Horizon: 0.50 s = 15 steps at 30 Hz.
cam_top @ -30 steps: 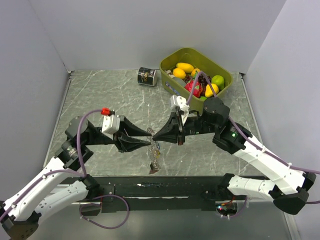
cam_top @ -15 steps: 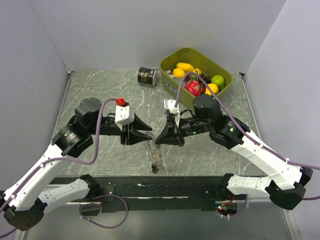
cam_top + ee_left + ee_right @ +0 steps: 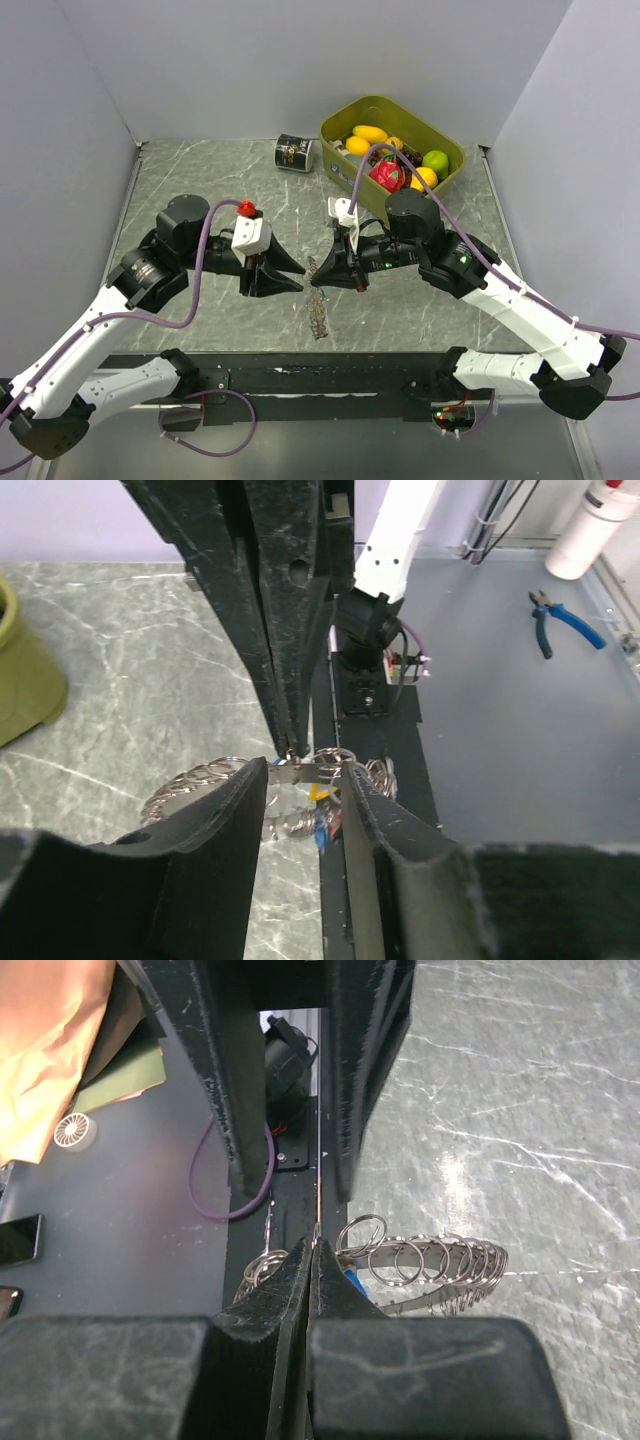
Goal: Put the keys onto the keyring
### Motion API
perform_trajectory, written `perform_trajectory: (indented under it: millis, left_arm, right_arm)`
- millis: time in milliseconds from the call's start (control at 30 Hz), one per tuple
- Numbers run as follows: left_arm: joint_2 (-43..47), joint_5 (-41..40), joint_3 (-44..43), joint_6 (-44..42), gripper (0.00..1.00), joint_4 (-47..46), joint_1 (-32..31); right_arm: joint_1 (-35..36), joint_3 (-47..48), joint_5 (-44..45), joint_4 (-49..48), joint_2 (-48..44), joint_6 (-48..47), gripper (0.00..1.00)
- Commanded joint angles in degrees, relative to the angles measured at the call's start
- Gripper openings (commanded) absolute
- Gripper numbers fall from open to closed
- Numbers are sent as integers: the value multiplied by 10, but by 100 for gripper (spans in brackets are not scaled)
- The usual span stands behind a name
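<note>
The keyring (image 3: 320, 308), a silvery band strung with several small wire rings, hangs off the tip of my right gripper (image 3: 316, 277), which is shut on its thin metal end. In the right wrist view the pads (image 3: 300, 1280) meet on that edge and the keyring (image 3: 440, 1260) curls off to the right. The keys (image 3: 322, 823), with blue and yellow tags, dangle under the keyring (image 3: 190, 785). My left gripper (image 3: 297, 277) faces the right one, jaws apart. A flat silver strip crosses just past its fingertips (image 3: 255, 780); contact is unclear.
An olive bin (image 3: 380, 101) of toy fruit stands at the back right, with a black can (image 3: 295, 153) lying to its left. A black rail (image 3: 330, 375) runs along the near table edge. Off the table are blue pliers (image 3: 560, 620) and a white bottle (image 3: 605, 525).
The left arm has stayed nearly in place, its jaws about as wide as before. The right gripper moved slightly down, and the ring bunch still hangs from its tip.
</note>
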State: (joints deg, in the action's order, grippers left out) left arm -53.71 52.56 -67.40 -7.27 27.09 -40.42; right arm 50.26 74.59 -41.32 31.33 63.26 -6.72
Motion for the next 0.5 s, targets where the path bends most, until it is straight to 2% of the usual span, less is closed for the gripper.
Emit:
perform_trajectory:
  millis: [0,167,300,433,467]
  left_arm:
    - [5,32,10,17,39,-27,1]
    - [5,27,24,29,44,-52,0]
    - [10,26,39,44,43,-76,0]
    - [-1,31,41,45,38,-78,-2]
    - [-3,31,40,45,34,-78,-3]
  right_arm:
    - [2,18,0,-40,-4,4,0]
    - [2,17,-3,-44,-8,7,0]
    - [2,13,-7,-51,-9,12,0]
    - [2,10,-9,-55,-11,14,0]
    - [2,10,-8,-57,-10,15,0]
